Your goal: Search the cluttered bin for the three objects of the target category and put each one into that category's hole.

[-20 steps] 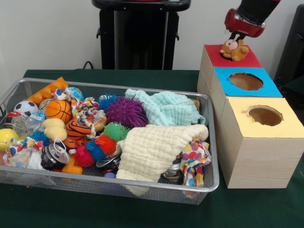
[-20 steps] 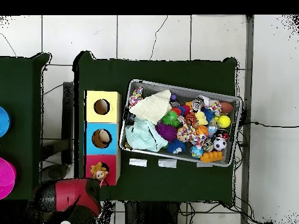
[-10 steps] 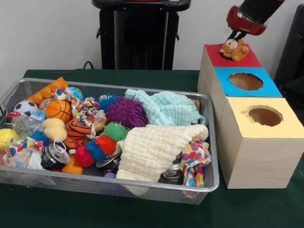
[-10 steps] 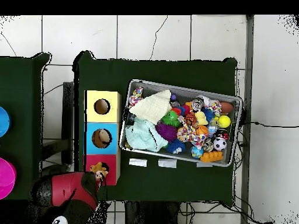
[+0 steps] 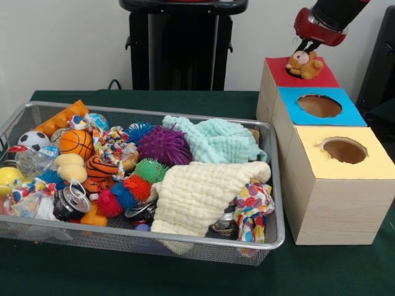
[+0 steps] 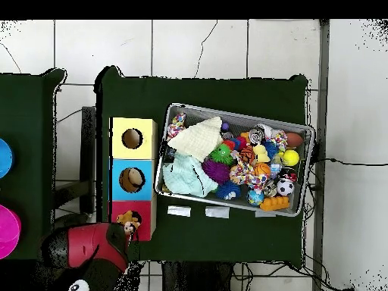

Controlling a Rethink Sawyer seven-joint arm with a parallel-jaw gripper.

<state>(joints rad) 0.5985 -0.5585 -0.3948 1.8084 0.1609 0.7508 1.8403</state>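
The tan-orange bear (image 5: pixel 303 63) sits on the red top of the plywood box (image 5: pixel 279 73), over the spot of the red hole, which is hidden under it. My gripper (image 5: pixel 307 45) is right above the bear's head; I cannot see whether it grips. In the overhead view the bear (image 6: pixel 127 222) lies on the red box (image 6: pixel 119 210) beside my arm. The striped tiger (image 5: pixel 100 168) and the pale yellow plush (image 5: pixel 70 168) lie at the left of the wire-mesh bin (image 5: pixel 185 241), which also shows in the overhead view (image 6: pixel 235 114).
Blue-topped (image 5: pixel 352 115) and yellow-topped (image 5: pixel 382 165) boxes with round holes stand in a row in front of the red one. The bin also holds spiky balls (image 5: pixel 164 145), a basketball (image 5: pixel 76 143), cloths (image 5: pixel 197 191) and other toys. The pedestal (image 5: pixel 182 43) stands behind.
My gripper has stayed nearly still above the red box. The bear has stayed on the red top.
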